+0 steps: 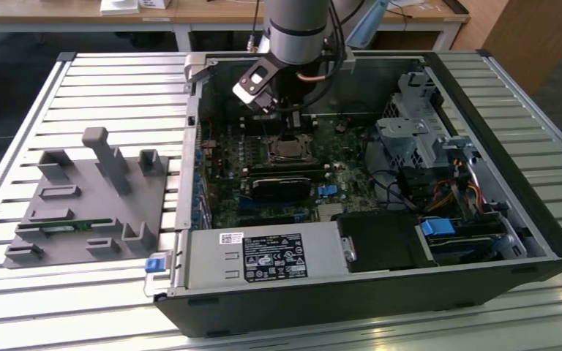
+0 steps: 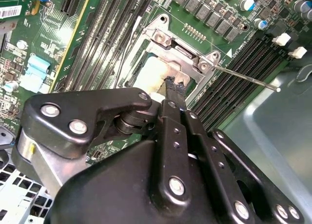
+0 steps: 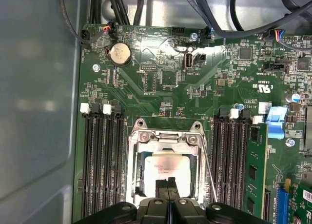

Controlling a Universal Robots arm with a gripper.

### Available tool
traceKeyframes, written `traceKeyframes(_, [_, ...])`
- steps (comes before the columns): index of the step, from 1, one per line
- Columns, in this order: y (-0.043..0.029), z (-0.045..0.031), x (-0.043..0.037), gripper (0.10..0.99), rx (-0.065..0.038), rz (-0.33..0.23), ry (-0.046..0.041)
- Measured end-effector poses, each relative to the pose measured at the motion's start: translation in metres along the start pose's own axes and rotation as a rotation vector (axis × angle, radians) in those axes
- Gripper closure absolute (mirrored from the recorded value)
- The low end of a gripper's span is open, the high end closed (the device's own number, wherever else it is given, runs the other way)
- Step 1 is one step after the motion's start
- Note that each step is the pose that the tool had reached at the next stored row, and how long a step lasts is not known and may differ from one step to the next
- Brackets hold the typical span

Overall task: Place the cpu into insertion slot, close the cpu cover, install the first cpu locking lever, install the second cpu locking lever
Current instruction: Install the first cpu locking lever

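The cpu [image 3: 165, 166] lies flat in the insertion slot [image 3: 140, 180], its silver-grey top showing through the window of the cpu cover [image 3: 165, 136]. The cover is down over it, also seen as a silvery frame [image 2: 183, 55] in the second wrist view. My gripper [image 3: 167, 181] is shut with nothing between its fingers. Its joined tips [image 2: 173, 86] sit on the chip's top near the window's edge. A thin locking lever rod [image 2: 243, 77] sticks out free from one side of the socket [image 1: 289, 150]. In the exterior view the gripper [image 1: 286, 129] hangs just above the socket.
Long black memory slots [image 3: 100, 165] flank the socket, one holding a green module [image 3: 253, 175]. Black cables [image 3: 219, 19] cross beyond the board. The case holds a power supply [image 1: 261, 256] and a drive cage [image 1: 413, 131]. A grey fixture [image 1: 85, 197] sits on the slatted table.
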State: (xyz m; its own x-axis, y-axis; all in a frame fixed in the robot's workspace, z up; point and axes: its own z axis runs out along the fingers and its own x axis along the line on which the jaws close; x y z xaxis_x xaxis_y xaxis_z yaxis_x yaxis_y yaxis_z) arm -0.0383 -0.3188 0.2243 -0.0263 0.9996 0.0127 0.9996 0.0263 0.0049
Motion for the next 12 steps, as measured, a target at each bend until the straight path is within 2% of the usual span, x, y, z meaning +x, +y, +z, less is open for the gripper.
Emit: traceKeyframes(12, [0.0,-0.0085,0.0001,0.98,0.0,0.0,-0.0013])
